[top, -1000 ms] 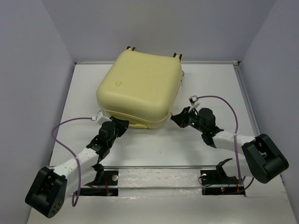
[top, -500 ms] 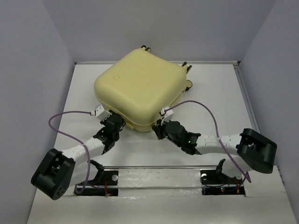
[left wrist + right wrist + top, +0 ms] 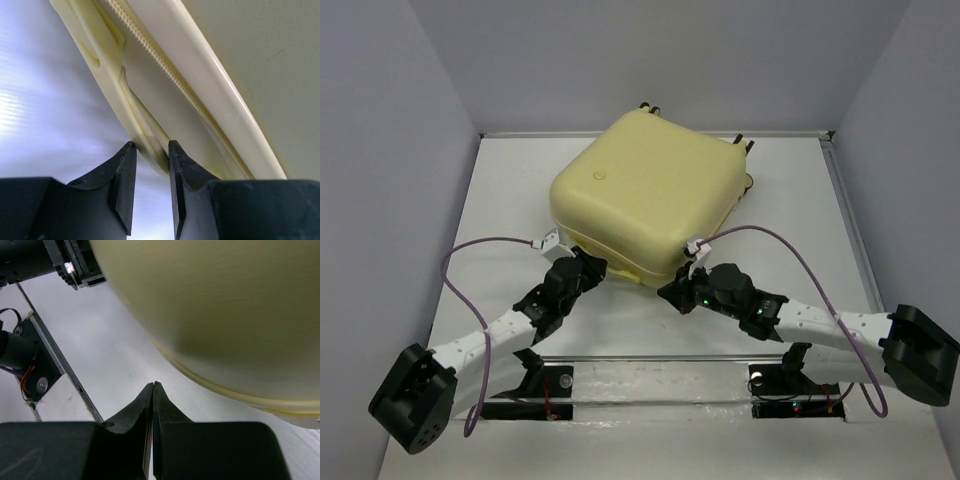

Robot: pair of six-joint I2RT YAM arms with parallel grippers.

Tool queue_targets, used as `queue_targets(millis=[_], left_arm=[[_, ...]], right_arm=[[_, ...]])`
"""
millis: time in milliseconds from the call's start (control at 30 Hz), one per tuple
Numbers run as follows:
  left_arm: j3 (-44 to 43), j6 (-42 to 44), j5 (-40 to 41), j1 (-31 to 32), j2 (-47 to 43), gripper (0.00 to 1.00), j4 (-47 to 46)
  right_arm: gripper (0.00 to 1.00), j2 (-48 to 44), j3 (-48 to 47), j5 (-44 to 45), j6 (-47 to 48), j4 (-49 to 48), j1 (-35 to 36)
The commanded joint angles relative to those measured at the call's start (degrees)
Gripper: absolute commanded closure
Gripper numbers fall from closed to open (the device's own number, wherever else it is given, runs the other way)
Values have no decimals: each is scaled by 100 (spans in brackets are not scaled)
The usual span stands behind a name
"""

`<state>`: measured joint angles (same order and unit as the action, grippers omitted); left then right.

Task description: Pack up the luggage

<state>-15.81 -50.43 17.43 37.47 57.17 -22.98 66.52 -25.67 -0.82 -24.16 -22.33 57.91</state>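
Sliding rightward and turning since the earlier frames, the luggage [image 3: 645,190] is lying closed at the upper centre of the table [image 3: 500,220]. The left gripper [image 3: 150,150] is pinching a thin pale strip on the luggage's lower-left edge. The right gripper [image 3: 153,386], jaws pressed together and empty, is pointing beside its near corner.

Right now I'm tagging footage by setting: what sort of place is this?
Probably a robotics lab test cell: a white table boxed in by plain grey walls, two robot arms bolted at its near edge, one pale-yellow suitcase on it.
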Motion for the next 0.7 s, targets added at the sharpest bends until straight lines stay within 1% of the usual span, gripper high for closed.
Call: queue_targets(millis=[0,33,67,100,133,167,200,233,267,300,367,400,500,533,600,633,667], left_arm=[[-36,526,-161,58,-1048,94,-76],[-53,552,-126,67,-1119,94,282],[-71,570,-74,58,-1207,94,468],[-106,561,92,58,-1391,94,792],[-115,552,172,58,-1506,94,908],[-115,578,243,58,-1611,82,988],[-124,570,226,50,-1804,68,1119],[-141,579,200,58,-1875,53,1190],[-176,587,147,58,-1998,33,1260],[-220,587,147,50,-1999,30,1348],[-273,631,190,50,-2200,29,1665],[-282,657,182,50,-2401,35,1735],[-273,807,50,58,-2771,44,2008],[-264,894,-28,58,-2833,53,2087],[-186,982,-502,67,-2939,60,1957],[-150,1070,-687,76,-2939,62,1868],[-107,1114,-1115,93,-2939,66,1754]], right_arm=[[90,-595,315,54,0,755,-34],[87,-744,413,308,-36,826,-104],[79,-963,483,354,-123,887,-191],[72,-1027,554,259,-141,992,-427],[68,-1079,572,223,-185,1011,-517],[61,-1141,572,188,-229,1020,-578],[59,-1150,555,127,-203,1020,-579],[56,-1133,520,126,-185,1028,-579],[55,-1089,424,135,-133,1063,-579],[55,-1071,370,135,-98,1116,-579],[55,-1115,317,126,-45,1221,-632],[55,-1219,352,143,-1,1265,-632],[54,-1378,554,126,17,1257,-851],[54,-1379,589,-13,78,1205,-999],[52,-1379,677,-128,218,1108,-1150],[50,-1387,677,-129,271,1090,-1211],[46,-1405,677,-138,350,1038,-1273]])
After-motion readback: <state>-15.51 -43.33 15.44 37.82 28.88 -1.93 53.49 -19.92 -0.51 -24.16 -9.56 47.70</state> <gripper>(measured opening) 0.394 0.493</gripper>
